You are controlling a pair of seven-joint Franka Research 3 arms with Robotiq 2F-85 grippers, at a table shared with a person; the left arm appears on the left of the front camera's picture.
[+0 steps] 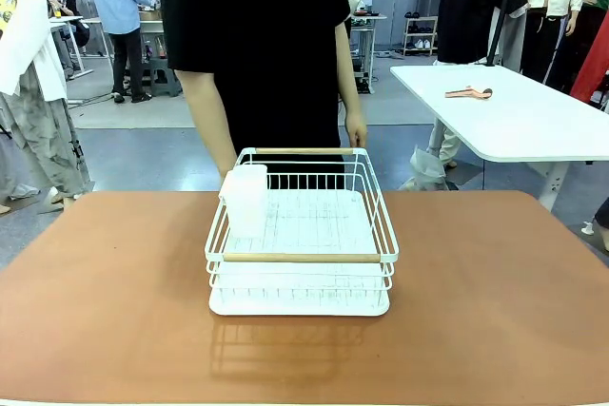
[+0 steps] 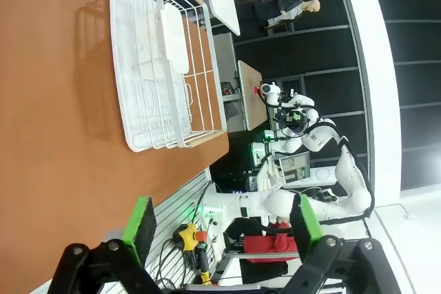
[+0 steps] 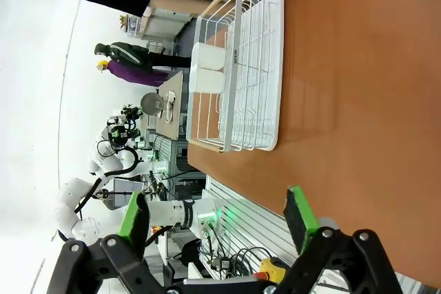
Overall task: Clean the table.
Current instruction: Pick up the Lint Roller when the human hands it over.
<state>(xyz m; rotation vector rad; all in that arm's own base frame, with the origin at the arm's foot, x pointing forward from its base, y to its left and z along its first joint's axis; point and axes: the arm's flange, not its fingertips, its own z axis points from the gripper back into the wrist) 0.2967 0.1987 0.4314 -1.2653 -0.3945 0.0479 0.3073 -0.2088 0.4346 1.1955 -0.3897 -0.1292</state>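
Top centre of the front view, the person (image 1: 257, 45) is cut off at the shoulders by the upper edge, with the legs hidden behind the table (image 1: 495, 311), whose near corners run off the frame's sides. Upper right, a reddish object (image 1: 469, 93) on the white table (image 1: 533, 130) is too small to identify.

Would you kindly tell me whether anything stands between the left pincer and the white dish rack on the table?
Nothing visible does: only the table itself lies between the open left pincer and the dish rack. The person stands beyond the rack, at the far edge.
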